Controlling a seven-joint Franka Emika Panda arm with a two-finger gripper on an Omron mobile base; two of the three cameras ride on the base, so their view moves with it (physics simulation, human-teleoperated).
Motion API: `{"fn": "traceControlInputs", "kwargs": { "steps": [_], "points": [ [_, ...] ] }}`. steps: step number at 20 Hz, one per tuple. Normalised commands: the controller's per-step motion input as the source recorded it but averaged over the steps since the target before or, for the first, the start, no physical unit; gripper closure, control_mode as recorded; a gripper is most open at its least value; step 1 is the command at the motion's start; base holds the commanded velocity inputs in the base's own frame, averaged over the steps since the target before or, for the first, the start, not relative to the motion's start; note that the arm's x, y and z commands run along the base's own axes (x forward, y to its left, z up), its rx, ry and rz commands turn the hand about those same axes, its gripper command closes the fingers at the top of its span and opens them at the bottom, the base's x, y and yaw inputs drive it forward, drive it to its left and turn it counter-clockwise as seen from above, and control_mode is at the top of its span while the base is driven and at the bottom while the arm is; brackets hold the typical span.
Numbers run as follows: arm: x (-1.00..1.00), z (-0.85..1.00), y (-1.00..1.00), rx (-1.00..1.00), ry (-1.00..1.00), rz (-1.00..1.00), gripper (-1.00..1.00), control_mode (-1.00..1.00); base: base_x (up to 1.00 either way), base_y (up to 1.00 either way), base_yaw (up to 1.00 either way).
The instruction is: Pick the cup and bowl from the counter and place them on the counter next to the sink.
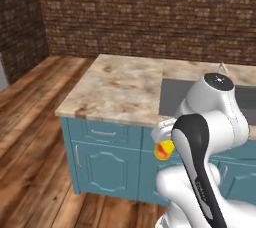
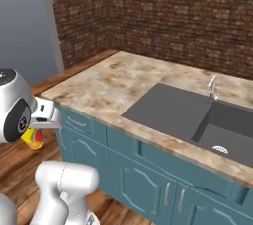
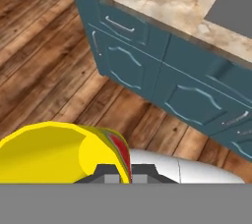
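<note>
Claw (image 3: 119, 171) closed down narrow on the cup (image 3: 59, 152) — in the hand view the two dark finger tips (image 3: 109, 171) sit either side of the cup's yellow rim wall, pinching it. The cup is lifted clear of any surface; wooden floor (image 3: 44, 61) lies beneath it.

Cup appearance: bright yellow tumbler, open mouth turned toward the hand camera so the yellow inside shows; red-orange patch visible on the outer wall at the pinch point. From the left base view the cup (image 1: 164, 149) hangs just below the white hand, tilted, yellow with a red-orange splotch. From the right base view the cup (image 2: 32, 139) shows beneath the hand as a yellow shape with red and a little green on it; the claw's finger tips themselves are hidden by the hand there.

Places, taken from the claw:
- The desk (image 1: 120, 89) — beige marbled top over teal cabinet fronts — lies beyond the claw and lower than it; the claw and cup are off its front edge, above the level of the countertop.
- The sink (image 2: 197, 118), dark grey recessed basin with round silver drain, sits in the desk farther on; the thin silver faucet (image 2: 212, 87) stands at its far rim.
- Cup is well apart from the sink, not touching the desk.
</note>
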Motion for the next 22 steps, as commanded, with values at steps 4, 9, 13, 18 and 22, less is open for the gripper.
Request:
{"fn": "traceControlInputs", "kwargs": {
  "steps": [4, 9, 13, 18, 22],
  "points": [
    [0.00, 0.00, 0.00, 0.00, 0.00, 0.00, 1.00, 1.00, 0.93, 0.28, -0.03],
    [0.00, 0.00, 0.00, 0.00, 0.00, 0.00, 1.00, 1.00, 1.00, 0.29, -0.18],
    [0.00, 0.00, 0.00, 0.00, 0.00, 0.00, 1.00, 1.00, 0.85, 0.19, -0.44],
    [0.00, 0.00, 0.00, 0.00, 0.00, 0.00, 1.00, 1.00, 0.82, 0.01, -0.62],
    [0.00, 0.00, 0.00, 0.00, 0.00, 0.00, 1.00, 1.00, 0.51, -0.01, -0.30]
  ]
}}
